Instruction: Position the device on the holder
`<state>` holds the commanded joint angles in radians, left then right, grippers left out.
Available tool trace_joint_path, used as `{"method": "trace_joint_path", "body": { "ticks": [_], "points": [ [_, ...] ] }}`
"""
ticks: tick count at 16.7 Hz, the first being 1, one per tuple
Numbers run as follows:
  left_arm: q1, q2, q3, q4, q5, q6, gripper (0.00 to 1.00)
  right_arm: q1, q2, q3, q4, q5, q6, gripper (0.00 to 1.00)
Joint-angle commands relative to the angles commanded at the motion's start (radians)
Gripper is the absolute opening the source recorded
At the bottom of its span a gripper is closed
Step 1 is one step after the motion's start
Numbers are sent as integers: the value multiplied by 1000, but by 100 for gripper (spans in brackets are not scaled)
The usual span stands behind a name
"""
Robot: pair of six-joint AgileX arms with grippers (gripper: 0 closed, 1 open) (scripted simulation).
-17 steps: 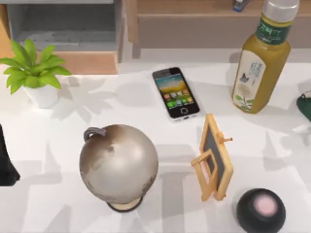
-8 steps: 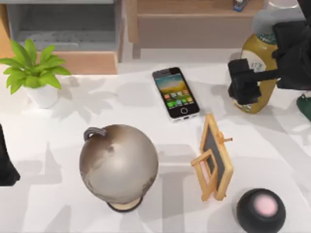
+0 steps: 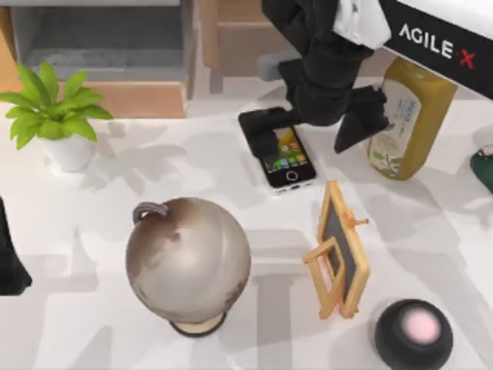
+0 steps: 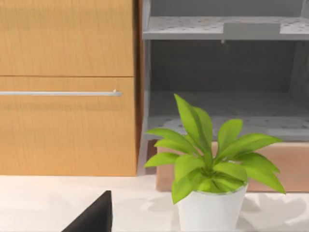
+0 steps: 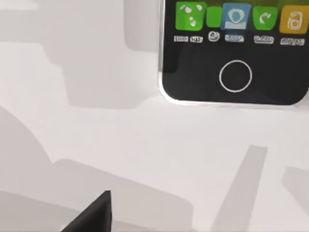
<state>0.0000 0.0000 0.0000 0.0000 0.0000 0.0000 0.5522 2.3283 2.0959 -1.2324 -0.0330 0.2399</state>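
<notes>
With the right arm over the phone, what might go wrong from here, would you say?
The right pincer hangs above the phone, which lies flat on the table; a flat, thin phone may slip when gripped. The bottle stands close beside the arm and could be knocked. The stand looks light and may tip.

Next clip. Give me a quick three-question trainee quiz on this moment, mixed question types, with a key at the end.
1. True or false: the smartphone already leans on the wooden stand.
2. Which arm is over the smartphone? A) left B) right
3. Fill in: the black speaker with the pink top sits nearer to the stand than to the ______, which is on the table's left part by the potted plant.

Key:
1. False: it lies flat on the table, screen up, apart from the stand.
2. B: the right claw hangs above the phone's far end.
3. globe.
</notes>
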Motion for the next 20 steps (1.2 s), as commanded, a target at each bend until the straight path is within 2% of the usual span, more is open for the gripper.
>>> {"method": "trace_joint_path", "body": {
  "ticks": [4,7,15,20],
  "points": [
    [0,0,0,0,0,0,100,-1,216,298,-42,51,11,100],
    [0,0,0,0,0,0,100,-11,289,418,-37,79,15,100],
    [0,0,0,0,0,0,100,-11,304,442,-30,85,16,100],
    [0,0,0,0,0,0,100,-18,390,402,101,87,12,100]
  ]
}}
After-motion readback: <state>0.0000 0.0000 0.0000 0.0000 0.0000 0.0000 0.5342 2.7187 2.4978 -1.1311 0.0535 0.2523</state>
